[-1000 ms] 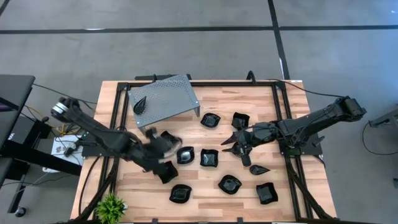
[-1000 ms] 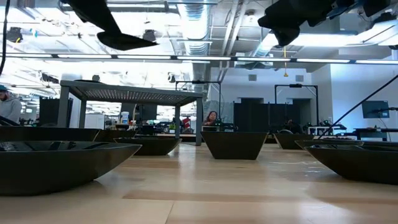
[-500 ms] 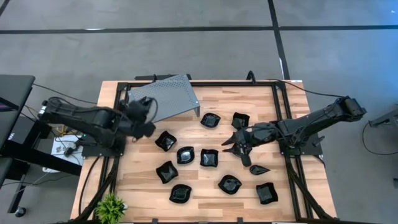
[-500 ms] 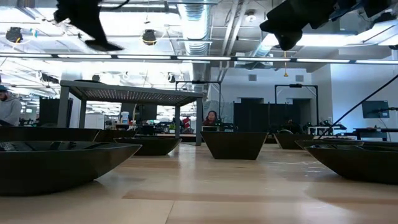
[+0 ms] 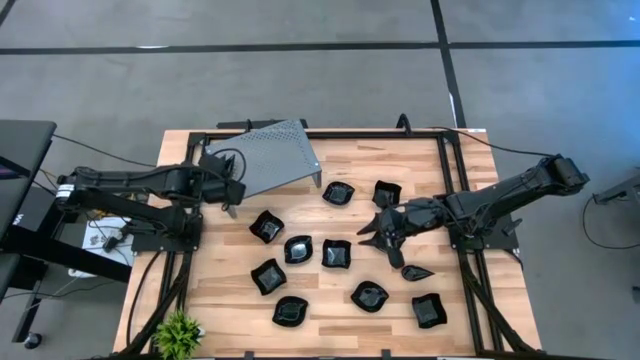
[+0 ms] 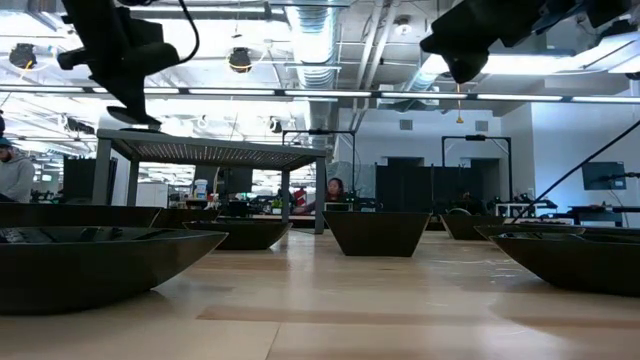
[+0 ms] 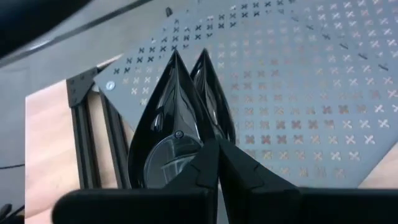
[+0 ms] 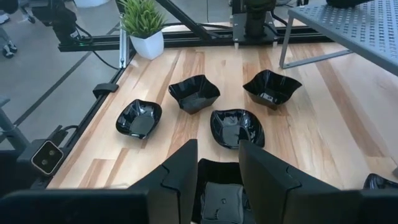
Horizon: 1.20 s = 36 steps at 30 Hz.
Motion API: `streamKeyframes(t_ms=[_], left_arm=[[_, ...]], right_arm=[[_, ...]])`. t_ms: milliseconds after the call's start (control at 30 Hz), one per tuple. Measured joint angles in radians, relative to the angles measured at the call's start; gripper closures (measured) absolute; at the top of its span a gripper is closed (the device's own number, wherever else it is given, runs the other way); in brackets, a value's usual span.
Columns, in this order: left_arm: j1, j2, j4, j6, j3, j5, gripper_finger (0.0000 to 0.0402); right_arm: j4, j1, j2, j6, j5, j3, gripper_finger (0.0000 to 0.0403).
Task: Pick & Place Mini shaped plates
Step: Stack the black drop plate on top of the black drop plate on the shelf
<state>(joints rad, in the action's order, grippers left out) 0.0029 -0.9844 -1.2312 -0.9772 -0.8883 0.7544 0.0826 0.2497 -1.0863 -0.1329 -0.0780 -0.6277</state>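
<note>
At the table's left edge the left gripper (image 5: 232, 190) hung over the near corner of the grey perforated metal stand (image 5: 275, 150), its dark fingers (image 7: 208, 165) pinched together on the rim of a glossy black teardrop plate (image 7: 163, 130). A second pointed plate (image 7: 214, 99) lay just behind it on the stand's cross-punched sheet. From table height that gripper showed just above the stand's flat top (image 6: 215, 150).

Across the pale wooden table (image 5: 230, 290) the other mini shaped plates (image 5: 336, 253) sat scattered, shiny and dark, with wavy squarish rims or rounded ones; a leaf-shaped one (image 5: 417, 272) lay towards the right.

The right gripper (image 5: 383, 232) hovered above the middle-right of the table, its fingers (image 8: 180, 168) parted over a squarish black plate (image 8: 219, 186) seen between them, with no grip visible. Four more ruffled plates (image 8: 194, 93) lay beyond it on the wood.
</note>
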Motion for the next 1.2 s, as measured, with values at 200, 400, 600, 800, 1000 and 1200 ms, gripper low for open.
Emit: streamKeyframes(t_ms=[200,400,600,800,1000,1200], left_arm=[[0.0,0.0,0.033,0.0,0.0,0.007,0.0395],[-0.001,0.0,0.084,0.003,0.035,0.001,0.0393],[-0.001,0.0,0.116,0.009,0.067,0.03,0.0371],[-0.001,0.0,0.217,0.111,0.067,0.088,0.0344],[-0.009,0.0,0.42,0.248,0.067,0.07,0.0331],[-0.116,-0.01,0.801,0.452,0.067,-0.137,0.034]], right_arm=[[0.007,-0.003,0.0,0.008,0.0,0.0,0.029],[0.008,-0.005,0.0,0.011,0.0,0.0,0.029],[0.008,-0.005,0.0,0.011,0.0,0.0,0.029],[0.008,-0.005,0.0,0.011,0.0,0.0,0.029],[0.008,-0.01,0.0,0.011,-0.001,0.0,0.029],[0.011,-0.009,0.0,0.011,0.0,0.0,0.029]])
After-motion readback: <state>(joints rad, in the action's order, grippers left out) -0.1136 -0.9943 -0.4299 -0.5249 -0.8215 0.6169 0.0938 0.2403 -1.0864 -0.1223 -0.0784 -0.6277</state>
